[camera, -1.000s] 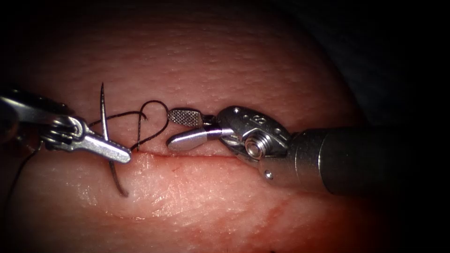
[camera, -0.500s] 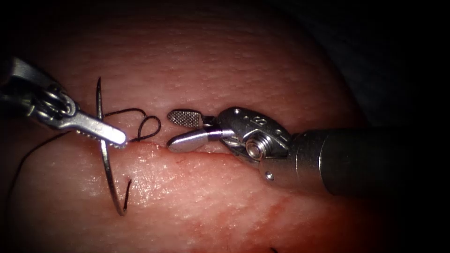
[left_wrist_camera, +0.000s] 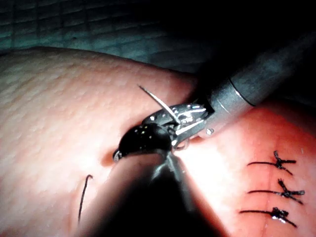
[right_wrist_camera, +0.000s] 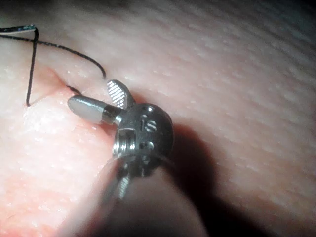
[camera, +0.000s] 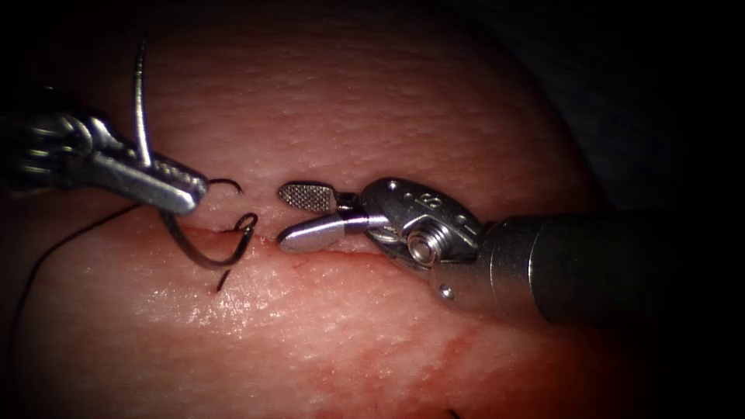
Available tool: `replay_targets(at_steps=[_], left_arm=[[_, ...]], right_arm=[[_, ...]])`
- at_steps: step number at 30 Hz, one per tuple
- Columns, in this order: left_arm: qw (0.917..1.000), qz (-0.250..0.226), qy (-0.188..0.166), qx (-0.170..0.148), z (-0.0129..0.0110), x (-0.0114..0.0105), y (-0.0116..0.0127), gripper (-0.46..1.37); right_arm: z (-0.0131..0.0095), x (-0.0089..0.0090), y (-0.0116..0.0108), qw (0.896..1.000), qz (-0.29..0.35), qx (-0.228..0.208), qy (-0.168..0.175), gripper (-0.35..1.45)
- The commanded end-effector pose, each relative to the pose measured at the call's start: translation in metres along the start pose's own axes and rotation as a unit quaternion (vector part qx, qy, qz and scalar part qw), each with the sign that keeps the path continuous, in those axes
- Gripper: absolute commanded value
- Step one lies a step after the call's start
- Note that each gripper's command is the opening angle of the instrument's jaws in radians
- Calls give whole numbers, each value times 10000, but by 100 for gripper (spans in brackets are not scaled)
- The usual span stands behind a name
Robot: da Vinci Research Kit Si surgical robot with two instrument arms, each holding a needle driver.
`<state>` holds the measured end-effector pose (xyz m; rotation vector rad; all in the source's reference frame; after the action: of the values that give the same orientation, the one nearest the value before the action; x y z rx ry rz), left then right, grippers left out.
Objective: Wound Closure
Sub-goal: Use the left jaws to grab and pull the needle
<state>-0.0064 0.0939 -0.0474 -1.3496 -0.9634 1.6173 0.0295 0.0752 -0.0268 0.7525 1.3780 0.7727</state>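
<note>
Endoscope view, wound closure on tissue [camera: 403, 101]. L tool [camera: 167, 186], entering from the left, has its jaws clamped on the needle [camera: 140, 101] at about mid-curve. One end of the needle rises above the jaws; the other arc sweeps below them, ending just beside the left end of the cut [camera: 341, 252]. Whether the tip touches or enters the tissue there can't be told. Compared w/ the frame 1 s ago, the L tool has lifted and rotated the needle, and the thread loop near the cut has shrunk to a small curl. Thread [camera: 66, 237] trails from the needle region off to the left over the tissue; a short dark end [camera: 222, 281] lies below the cut.

R tool [camera: 299, 213] sits unmoved just above the cut, jaws parted wide, holding nothing; its serrated pad [camera: 305, 195] faces up. In the R wrist view the same open jaws [right_wrist_camera: 98, 98] lie just beside the cut w/ thread [right_wrist_camera: 69, 52] running nearby. The L wrist view shows the needle [left_wrist_camera: 158, 101] in its clamped tool [left_wrist_camera: 170, 123] and three finished stitches [left_wrist_camera: 274, 187].

Risks (judgement): needle may swivel in the jaws if its grip is off-axis; the slack curl may snag on the needle arc or the R tool's open jaws; too hard a pull on the thread could tear the wound edge.
</note>
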Motion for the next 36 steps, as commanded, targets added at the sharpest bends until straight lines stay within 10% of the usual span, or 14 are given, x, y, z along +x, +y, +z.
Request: replay_targets(at_steps=[1, 10, 17, 23, 36], left_arm=[[9991, 381, 66, 166, -2, 6, 3, -35], [9658, 2025, 335, 1582, -5, 59, 1, -35], [9082, 3188, 146, 2708, -23, 93, -12, -35], [8760, 3662, -35, 3139, -34, 103, -19, -35], [8591, 3960, -124, 3241, -33, 71, -33, -35]], right_arm=[[0, 0, 0, 10000, 0, 24, -1, 107], [0, -1, -1, 10000, -6, 54, -15, 107], [1, -2, -3, 10000, -9, 83, -27, 107], [1, -2, -4, 10000, -9, 91, -30, 107], [1, -3, -4, 9999, -11, 96, -32, 106]])
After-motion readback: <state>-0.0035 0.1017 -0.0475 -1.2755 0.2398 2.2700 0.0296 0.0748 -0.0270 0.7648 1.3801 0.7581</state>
